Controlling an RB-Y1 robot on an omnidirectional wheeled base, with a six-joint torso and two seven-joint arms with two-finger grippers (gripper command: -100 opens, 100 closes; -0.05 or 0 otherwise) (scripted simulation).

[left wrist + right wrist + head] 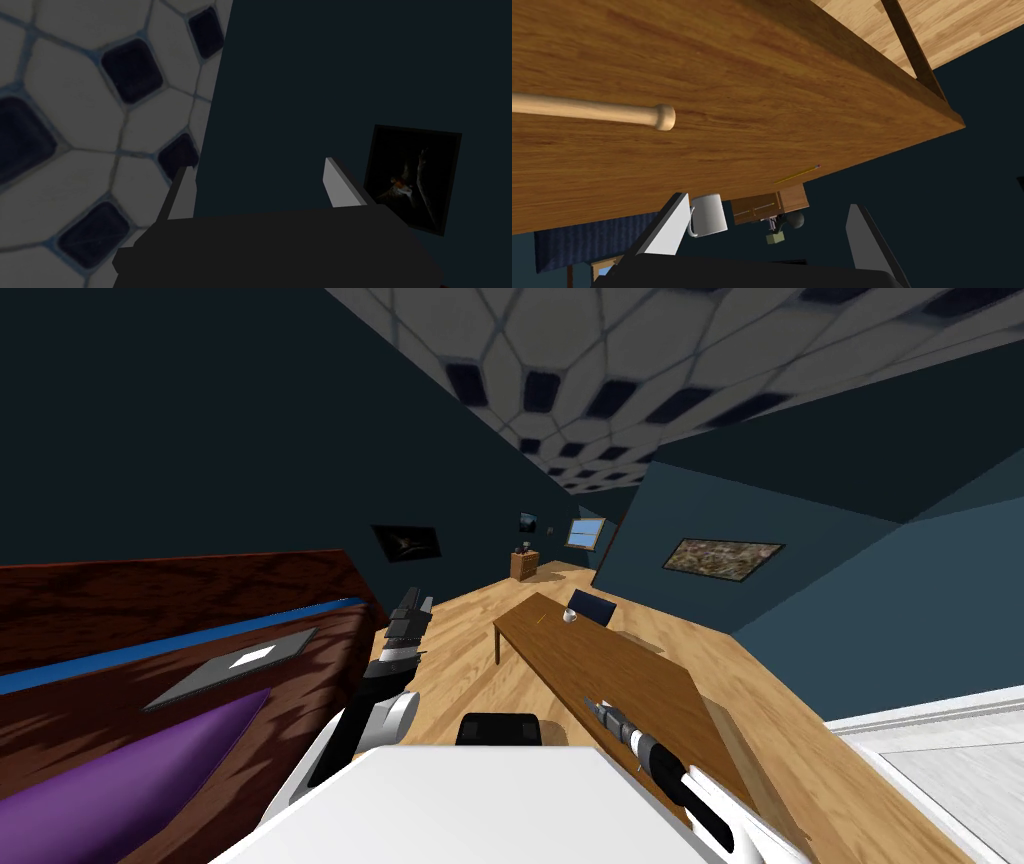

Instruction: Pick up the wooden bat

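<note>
**Bat on the counter, both pincers wide and empty**

The wood floor (470, 648) ran ahead toward 12 o'clock. On it, at about 1 o'clock from me, stood the long brown counter (610, 673), lengthwise away from me. My right arm reached over its near end, with the right pincer (598, 708) above the top.

In the right wrist view the counter's grained top (752, 95) spread in front of the right pincer (768, 202). Its two fingers (667, 227) stood wide apart with nothing between them. The wooden bat (587, 110) lay flat on that top. Its thin handle and knob end showed, and it sat off to one side, well apart from the fingers.

A white mug (570, 615) stood at the counter's far end, roughly 12 o'clock from the right pincer. A yellow pencil (798, 173) lay near the counter's edge.

The left arm stretched toward 11 o'clock, raised beside the counter. The left pincer (412, 603) was wide too, holding nothing.
</note>
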